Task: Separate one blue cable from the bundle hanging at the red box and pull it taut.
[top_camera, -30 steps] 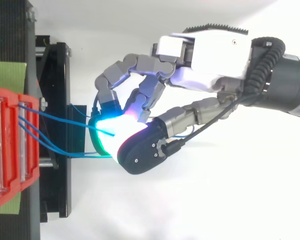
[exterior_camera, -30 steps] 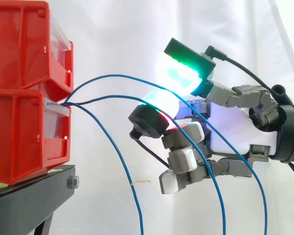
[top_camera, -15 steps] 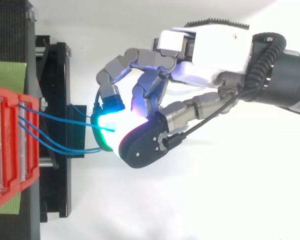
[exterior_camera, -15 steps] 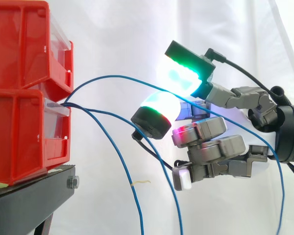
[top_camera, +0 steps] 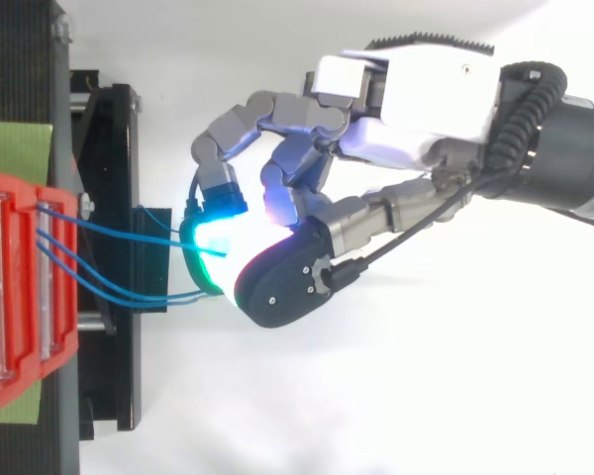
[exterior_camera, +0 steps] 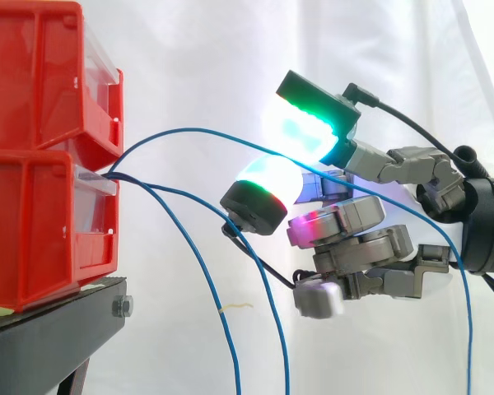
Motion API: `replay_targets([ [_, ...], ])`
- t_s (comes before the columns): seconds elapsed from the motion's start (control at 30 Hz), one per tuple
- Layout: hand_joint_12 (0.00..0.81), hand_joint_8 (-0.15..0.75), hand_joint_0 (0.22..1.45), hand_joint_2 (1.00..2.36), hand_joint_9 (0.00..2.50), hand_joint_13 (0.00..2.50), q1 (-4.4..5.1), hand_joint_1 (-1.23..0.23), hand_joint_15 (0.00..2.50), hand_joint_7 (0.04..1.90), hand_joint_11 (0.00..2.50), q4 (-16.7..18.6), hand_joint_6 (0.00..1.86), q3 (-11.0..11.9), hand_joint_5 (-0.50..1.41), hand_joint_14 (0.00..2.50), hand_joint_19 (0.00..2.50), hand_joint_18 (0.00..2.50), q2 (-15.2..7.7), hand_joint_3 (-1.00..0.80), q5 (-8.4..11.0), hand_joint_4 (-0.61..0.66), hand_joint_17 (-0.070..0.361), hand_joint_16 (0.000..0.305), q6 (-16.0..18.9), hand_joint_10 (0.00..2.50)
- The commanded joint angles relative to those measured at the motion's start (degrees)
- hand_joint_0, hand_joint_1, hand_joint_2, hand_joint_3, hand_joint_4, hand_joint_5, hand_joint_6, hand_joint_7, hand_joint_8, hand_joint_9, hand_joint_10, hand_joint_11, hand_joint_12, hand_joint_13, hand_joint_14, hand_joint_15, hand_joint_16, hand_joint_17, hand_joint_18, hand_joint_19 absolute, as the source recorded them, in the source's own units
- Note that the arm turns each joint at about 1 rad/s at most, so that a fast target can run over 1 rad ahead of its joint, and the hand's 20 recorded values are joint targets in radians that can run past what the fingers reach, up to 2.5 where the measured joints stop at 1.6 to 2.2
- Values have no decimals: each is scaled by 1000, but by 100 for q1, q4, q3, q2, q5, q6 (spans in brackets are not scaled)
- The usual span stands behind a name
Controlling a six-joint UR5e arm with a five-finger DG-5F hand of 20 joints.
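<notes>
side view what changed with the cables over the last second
The middle cable swung left toward the box, off the hand, and now hangs beside it. The top cable shifted slightly right at its hanging end. Box, lowest cable and hand position stayed about the same.

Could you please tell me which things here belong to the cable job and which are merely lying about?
Job: blue cables, red bins, hand.
Lying about: black stand, green sheet, white curtain.
</notes>
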Motion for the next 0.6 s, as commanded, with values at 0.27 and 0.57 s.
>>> replay_targets([
  [0.27,335,395,761,1001,920,1342,0,-716,1598,1248,1481,0,955,0,-210,412,1170,1179,2,-487,1,69,100,45,0,85],
  [0.57,353,415,754,1002,866,1361,17,-713,996,1269,1056,9,951,0,-208,25,982,1169,-7,-475,-8,79,99,44,0,15],
])
